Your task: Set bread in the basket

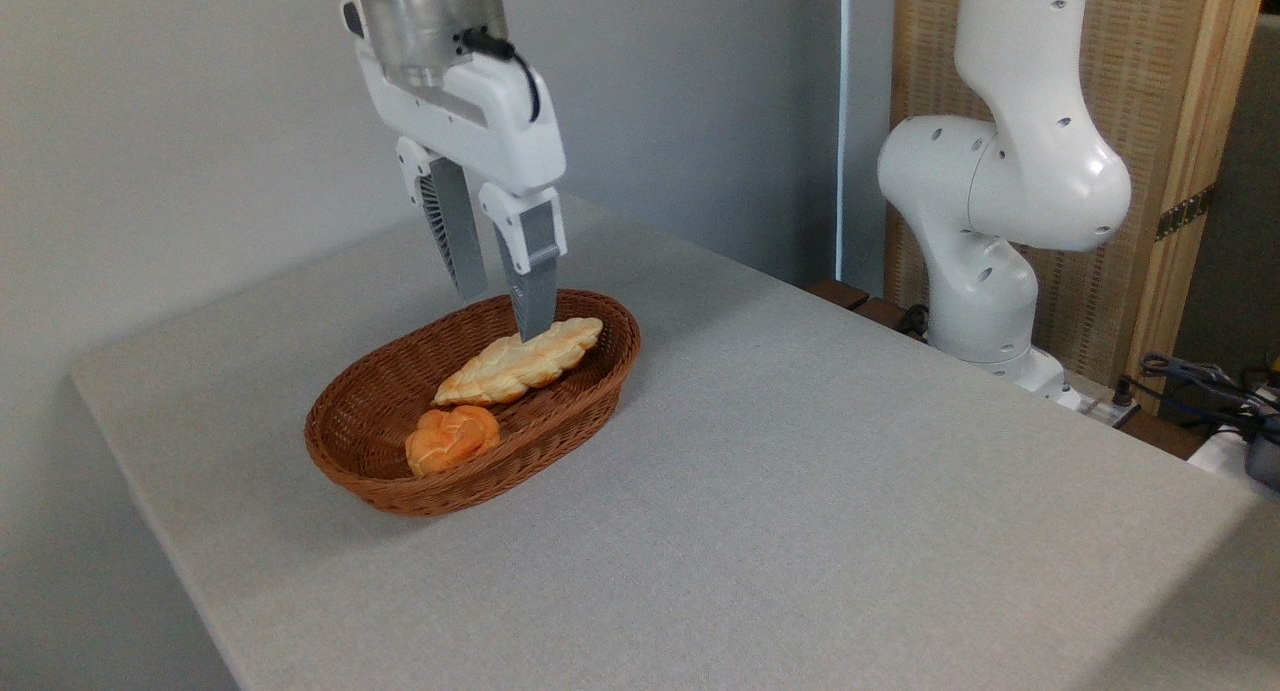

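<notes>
Nearest the camera, only the bare grey table point(800, 491) was seen, its cloth-like top running back toward the wall. Further in, the oval wicker basket point(350, 451) was set on that top, and two baked things were held inside it. A small round orange roll point(452, 439) was lodged against the near wall of the basket. Behind it, the long braided bread point(520, 361) was laid inside the basket, tilted, with one tapered end raised toward the far rim and the other end low near the roll.

Above the bread, the gripper point(502, 306) was hung with its fingers pointing down. The two fingers were spread apart with a clear gap between them, and nothing was clamped. The front fingertip was seen at, or just in front of, the upper part of the loaf; whether it was touching could not be told. The rear finger was fully in view above the basket rim.

The task was judged to be as good as done, since the bread was lying within the basket walls.

As for handling, the loaf was judged to be light and fairly stiff, with a bumpy, dry crust that should not be slippery. If it had to be taken up again, the middle of its length would be the best place, gripped across the narrow width, so that neither end would droop or swing.

At the right, the white arm base point(1000, 221) was mounted beside the table.
</notes>
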`<state>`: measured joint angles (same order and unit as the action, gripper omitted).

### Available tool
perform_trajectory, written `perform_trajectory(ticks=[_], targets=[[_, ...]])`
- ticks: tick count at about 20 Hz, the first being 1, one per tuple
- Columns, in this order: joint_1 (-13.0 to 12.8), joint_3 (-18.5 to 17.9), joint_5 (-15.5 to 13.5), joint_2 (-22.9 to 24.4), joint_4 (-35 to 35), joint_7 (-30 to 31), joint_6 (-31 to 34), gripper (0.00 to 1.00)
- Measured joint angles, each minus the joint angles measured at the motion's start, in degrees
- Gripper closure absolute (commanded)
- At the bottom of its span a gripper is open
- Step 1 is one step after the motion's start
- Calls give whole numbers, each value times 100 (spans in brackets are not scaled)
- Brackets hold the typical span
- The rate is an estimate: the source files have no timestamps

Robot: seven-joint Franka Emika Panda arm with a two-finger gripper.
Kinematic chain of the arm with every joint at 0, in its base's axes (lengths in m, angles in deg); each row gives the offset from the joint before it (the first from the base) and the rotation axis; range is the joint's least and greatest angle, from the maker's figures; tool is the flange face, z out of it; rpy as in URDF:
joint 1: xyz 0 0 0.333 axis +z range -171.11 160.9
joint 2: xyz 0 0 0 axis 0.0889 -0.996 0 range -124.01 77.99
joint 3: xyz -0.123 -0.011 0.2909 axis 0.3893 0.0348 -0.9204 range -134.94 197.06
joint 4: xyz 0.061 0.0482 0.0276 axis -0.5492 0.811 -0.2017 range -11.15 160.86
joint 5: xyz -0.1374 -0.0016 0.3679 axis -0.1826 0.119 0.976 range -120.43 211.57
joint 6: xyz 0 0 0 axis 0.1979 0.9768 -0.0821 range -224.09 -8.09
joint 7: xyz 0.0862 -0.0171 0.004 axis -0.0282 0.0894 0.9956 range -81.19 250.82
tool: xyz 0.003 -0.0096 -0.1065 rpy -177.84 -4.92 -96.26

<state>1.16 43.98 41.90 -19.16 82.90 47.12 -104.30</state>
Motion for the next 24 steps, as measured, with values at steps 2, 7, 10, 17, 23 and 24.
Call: perform_trajectory(ticks=[2,7,10,17,23,24], targets=[[-33,-280,7,0,-114,-53,6,0],[-233,-528,7,-27,-268,-56,6,0],[-316,-526,12,-60,-283,-52,6,0],[-532,-728,220,-265,-552,-45,27,0],[-780,-1096,226,-316,-622,-49,142,0],[-848,-1202,226,-318,-626,-53,158,0]])
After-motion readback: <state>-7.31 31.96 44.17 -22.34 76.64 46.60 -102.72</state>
